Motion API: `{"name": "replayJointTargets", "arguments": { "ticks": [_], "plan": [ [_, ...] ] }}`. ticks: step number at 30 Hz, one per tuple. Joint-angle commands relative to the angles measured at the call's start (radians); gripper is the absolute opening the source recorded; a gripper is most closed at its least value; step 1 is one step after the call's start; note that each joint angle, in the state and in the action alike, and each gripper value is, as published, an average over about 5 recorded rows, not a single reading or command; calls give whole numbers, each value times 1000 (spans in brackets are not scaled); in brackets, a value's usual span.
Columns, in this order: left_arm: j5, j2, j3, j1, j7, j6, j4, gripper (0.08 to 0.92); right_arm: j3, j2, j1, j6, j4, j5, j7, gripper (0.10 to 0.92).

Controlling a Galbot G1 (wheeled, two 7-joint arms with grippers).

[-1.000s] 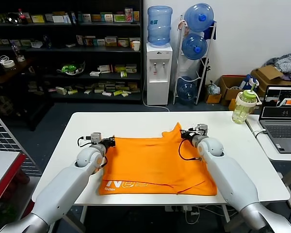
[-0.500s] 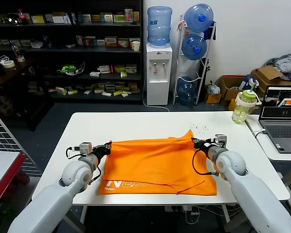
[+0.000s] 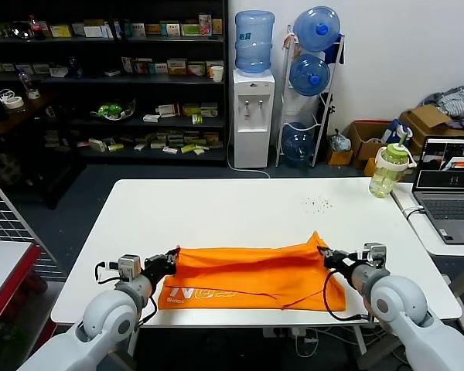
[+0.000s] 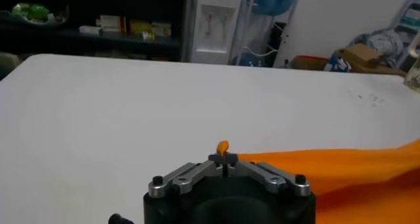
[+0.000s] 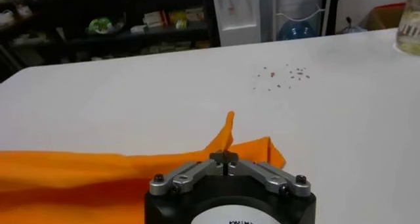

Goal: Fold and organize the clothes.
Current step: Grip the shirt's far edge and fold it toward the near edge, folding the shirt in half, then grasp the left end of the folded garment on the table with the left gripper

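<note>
Head view: the T-shirt (image 3: 247,274) lies folded along the desk's (image 3: 232,209) front edge. Left pincer (image 3: 172,259) and right pincer (image 3: 322,253) each clamp a folded-over corner.

Wrist views: both pincers pinch orange fabric. Fold in hand; next, release both corners.

From my seat both arms are smooth, rounded silver-grey shells with thin black cables looping at the wrists. The left gripper (image 3: 172,256) and right gripper (image 3: 323,254) are black, with small grey boxes behind them. Wrist cams show grey finger links with black screws.
</note>
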Motion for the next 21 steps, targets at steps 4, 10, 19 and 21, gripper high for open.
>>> {"name": "replayJointTargets", "arguments": {
  "ticks": [4,10,19,21],
  "plan": [
    [44,32,-30,116,-14,10,-79,201,80,-36,-137,-19,117,11,-6,268],
    [95,16,-45,146,-11,5,-64,374,116,-36,-182,-22,145,9,-19,441],
    [142,-52,-59,175,11,-23,32,634,177,-21,-254,-17,166,-4,-25,701],
    [142,-60,-56,171,13,-24,49,694,180,-18,-257,-17,169,-6,-23,751]
  ]
}}
